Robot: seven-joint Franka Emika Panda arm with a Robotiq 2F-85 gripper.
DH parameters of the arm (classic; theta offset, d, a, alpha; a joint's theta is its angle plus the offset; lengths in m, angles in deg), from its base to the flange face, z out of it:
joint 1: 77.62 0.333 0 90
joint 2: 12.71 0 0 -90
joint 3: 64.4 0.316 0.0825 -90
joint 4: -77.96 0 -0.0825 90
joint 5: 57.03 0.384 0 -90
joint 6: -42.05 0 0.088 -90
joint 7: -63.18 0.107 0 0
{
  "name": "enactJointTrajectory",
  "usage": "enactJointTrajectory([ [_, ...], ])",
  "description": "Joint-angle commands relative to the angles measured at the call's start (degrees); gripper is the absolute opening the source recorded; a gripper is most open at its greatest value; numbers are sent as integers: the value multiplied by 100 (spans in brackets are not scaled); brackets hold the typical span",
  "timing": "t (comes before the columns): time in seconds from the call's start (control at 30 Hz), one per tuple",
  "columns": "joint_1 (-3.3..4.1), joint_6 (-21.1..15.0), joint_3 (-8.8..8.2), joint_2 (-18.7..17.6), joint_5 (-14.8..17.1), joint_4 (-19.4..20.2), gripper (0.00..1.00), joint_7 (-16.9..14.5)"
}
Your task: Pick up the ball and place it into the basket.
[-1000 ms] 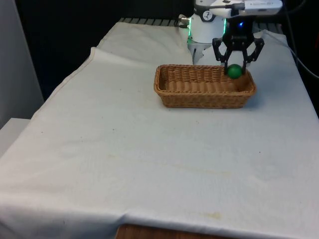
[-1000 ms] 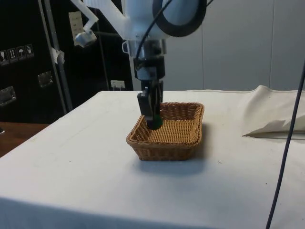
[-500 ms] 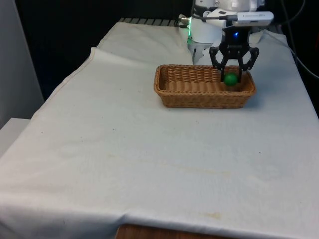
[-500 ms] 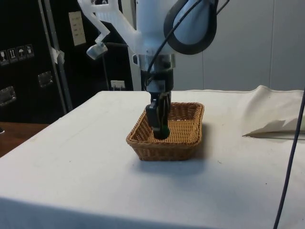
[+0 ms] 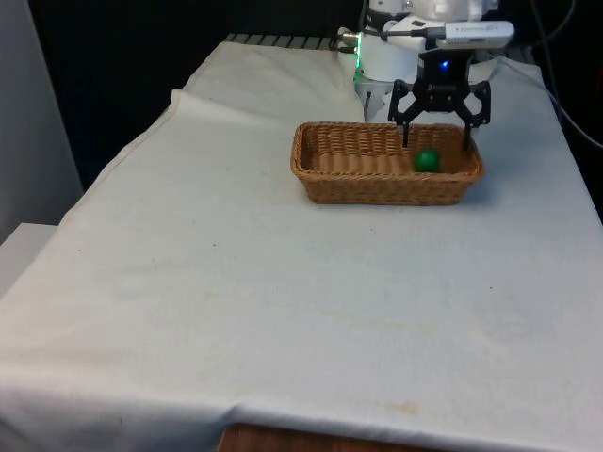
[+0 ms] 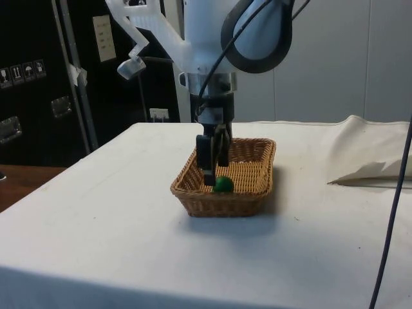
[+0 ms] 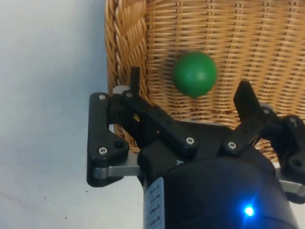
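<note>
The black two-finger claw (image 5: 435, 141) is seen spread open above one end of the oblong woven wicker basket (image 5: 325, 179), gripping nothing. The small green ball (image 5: 427, 160) lies free on the basket floor directly beneath the claw, between its fingers, on the white-clothed tabletop (image 5: 283, 301).

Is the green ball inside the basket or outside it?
Inside: the small green ball lies on the woven wicker basket's floor, below the open tool.
</note>
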Motion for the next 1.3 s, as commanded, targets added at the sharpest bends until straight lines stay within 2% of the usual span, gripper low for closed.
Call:
enactJointTrajectory([
  [0.0,-17,-6,34,40,92,23,100,-74],
  [0.17,-17,172,-57,201,-46,-40,100,11],
  [0.2,-11,23,-17,63,0,-29,100,0],
  [0.27,-17,264,-86,275,-80,-69,100,29],
  [0.57,-40,733,-218,607,-201,-275,100,-29],
  [0.87,-57,1272,-476,785,-138,-705,100,-441],
  [0.9,-40,1169,-464,739,-160,-665,100,-378],
  [0.93,-57,1329,-504,802,-138,-751,100,-470],
  [1.07,-63,1599,-613,900,-178,-940,100,-596],
  [1.17,-74,1730,-653,991,-212,-1003,100,-653],
  [1.2,-57,1667,-647,928,-160,-1008,100,-659],
  [1.27,-74,1799,-676,1071,-235,-1020,100,-693],
])
